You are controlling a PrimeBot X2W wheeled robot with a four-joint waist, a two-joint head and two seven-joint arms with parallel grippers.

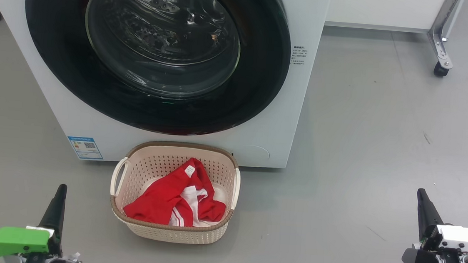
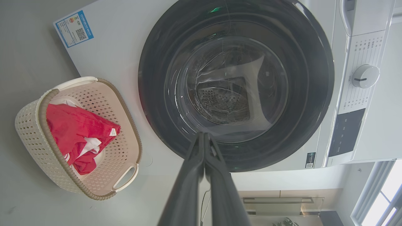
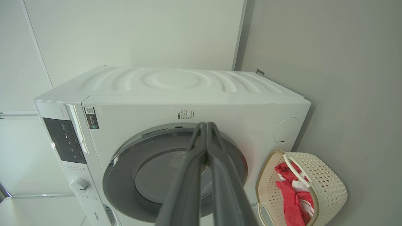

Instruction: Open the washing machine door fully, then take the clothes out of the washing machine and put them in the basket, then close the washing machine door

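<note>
1. Washing machine (image 1: 298,111), one: it is standing on the grey floor (image 1: 361,158) ahead of me.
2. Washing machine door (image 1: 56,50), one: it is lying flush against the front, shut. Through its glass I am seeing only bare steel drum (image 1: 156,0), so I am judging the unloading done.
3. Basket (image 1: 182,146), one, with two side handles (image 1: 118,176): it is sitting on the floor just below the door, placed to catch what comes out.
4. Clothes (image 1: 170,201), one red-and-white heap lying inside the basket; I am unable to count separate garments.
5. Left jaws, one pair: pressed together, empty, hanging low at my left, well apart from the door.
6. Right jaws, one pair: likewise together and empty, low at my right. I am reading both as parked, with nothing left to grip.
</note>
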